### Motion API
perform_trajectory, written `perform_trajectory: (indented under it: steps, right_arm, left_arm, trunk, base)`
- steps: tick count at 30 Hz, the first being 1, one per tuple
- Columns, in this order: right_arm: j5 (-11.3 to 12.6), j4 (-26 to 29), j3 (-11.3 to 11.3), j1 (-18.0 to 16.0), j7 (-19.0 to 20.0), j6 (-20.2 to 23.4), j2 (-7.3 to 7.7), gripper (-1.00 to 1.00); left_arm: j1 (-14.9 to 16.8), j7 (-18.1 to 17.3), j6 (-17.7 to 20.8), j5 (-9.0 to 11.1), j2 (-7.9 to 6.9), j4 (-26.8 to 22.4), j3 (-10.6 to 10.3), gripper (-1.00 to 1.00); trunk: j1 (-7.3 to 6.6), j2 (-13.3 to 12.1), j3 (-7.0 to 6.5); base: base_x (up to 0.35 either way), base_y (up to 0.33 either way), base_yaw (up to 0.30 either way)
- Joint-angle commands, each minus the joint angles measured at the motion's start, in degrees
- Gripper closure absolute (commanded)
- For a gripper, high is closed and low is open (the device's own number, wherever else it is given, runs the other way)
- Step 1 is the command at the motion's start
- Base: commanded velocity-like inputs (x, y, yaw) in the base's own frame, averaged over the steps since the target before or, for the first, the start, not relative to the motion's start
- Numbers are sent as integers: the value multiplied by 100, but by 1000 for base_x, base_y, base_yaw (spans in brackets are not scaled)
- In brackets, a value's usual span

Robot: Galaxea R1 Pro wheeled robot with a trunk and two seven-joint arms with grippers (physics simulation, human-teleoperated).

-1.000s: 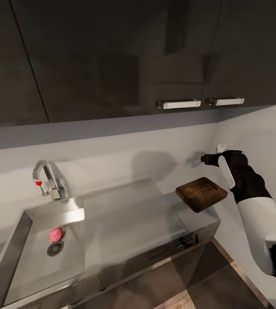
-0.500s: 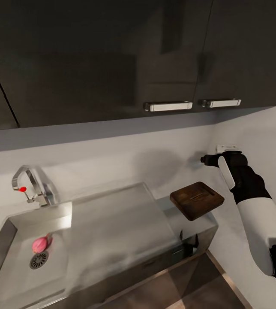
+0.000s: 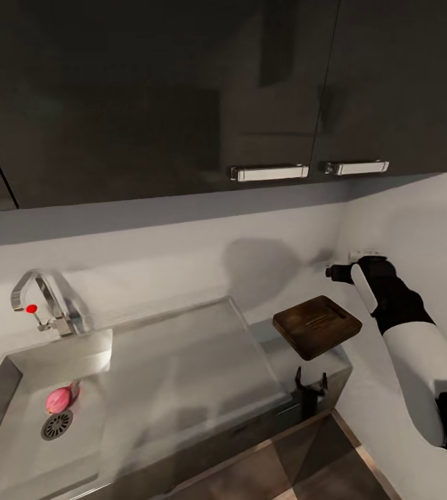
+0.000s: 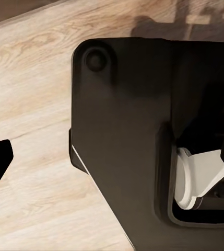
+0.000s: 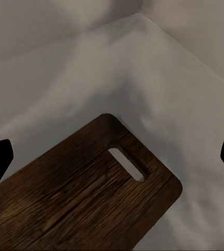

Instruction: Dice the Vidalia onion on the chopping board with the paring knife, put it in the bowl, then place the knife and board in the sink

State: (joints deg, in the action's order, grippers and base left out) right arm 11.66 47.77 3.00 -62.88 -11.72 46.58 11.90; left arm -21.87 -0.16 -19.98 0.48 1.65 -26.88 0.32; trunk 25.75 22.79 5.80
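The right gripper [image 3: 334, 271] hangs raised beside the chopping board [image 3: 316, 326] — forearm angled up, fingers spread apart in its wrist view.

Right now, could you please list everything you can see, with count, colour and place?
onion: one, pink, in the basin beside the drain
sink: one, grey, basin at left with flat drainboard alongside
drain: one, round, metal, basin floor
tap: one, chrome with red dot, behind the basin
chopping board: one, dark brown, on the countertop right of the sink
countertop: one, grey, against the wall
wall cabinets: dark, with two silver handles, overhead
floor: light wood
right arm: white, black wrist, raised above the board; fingers spread
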Motion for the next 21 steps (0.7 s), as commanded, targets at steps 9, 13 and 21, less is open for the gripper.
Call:
perform_trajectory:
  steps: [9, 13, 21]
  right_arm:
    - [56, -416, 33, -5, -50, -363, 22, -100]
    - [55, -472, 34, -5, -50, -376, 19, -100]
    - [55, -584, 34, -5, -50, -378, -1, -100]
  left_arm:
    - [-2, -9, -6, 5, 1, 22, 3, -100]
    - [-2, -12, -6, 5, -3, 58, 3, -100]
    - [-2, -19, -6, 5, -6, 75, 3, -100]
  trunk:
    - [4, 13, 11]
    - [4, 13, 11]
    - [4, 13, 11]
  base:
    - [140, -147, 0]
    - [92, -80, 0]
    - [12, -10, 0]
